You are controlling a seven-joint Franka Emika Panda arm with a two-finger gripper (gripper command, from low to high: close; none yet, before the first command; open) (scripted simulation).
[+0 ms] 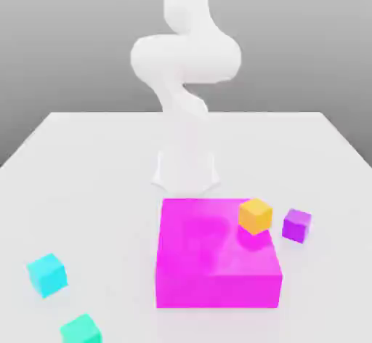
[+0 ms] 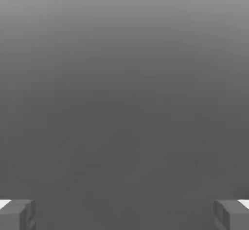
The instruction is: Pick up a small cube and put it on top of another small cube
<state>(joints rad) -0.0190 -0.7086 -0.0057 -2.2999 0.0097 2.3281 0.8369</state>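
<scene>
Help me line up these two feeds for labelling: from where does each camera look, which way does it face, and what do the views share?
Exterior view: off the arm, raised, looking down across the white table at the white arm beyond the magenta block; orange cube on that block, green cube at the near edge.
Hand view: on the hand, facing plain grey; the two fingertips of the open gripper stand wide apart at the picture's corners.
Shared: no object appears in both.

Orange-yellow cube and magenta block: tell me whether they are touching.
Touching. In the exterior view the orange-yellow cube sits on the top face of the magenta block, near its far corner on the exterior view's right, with no gap beneath it.
</scene>
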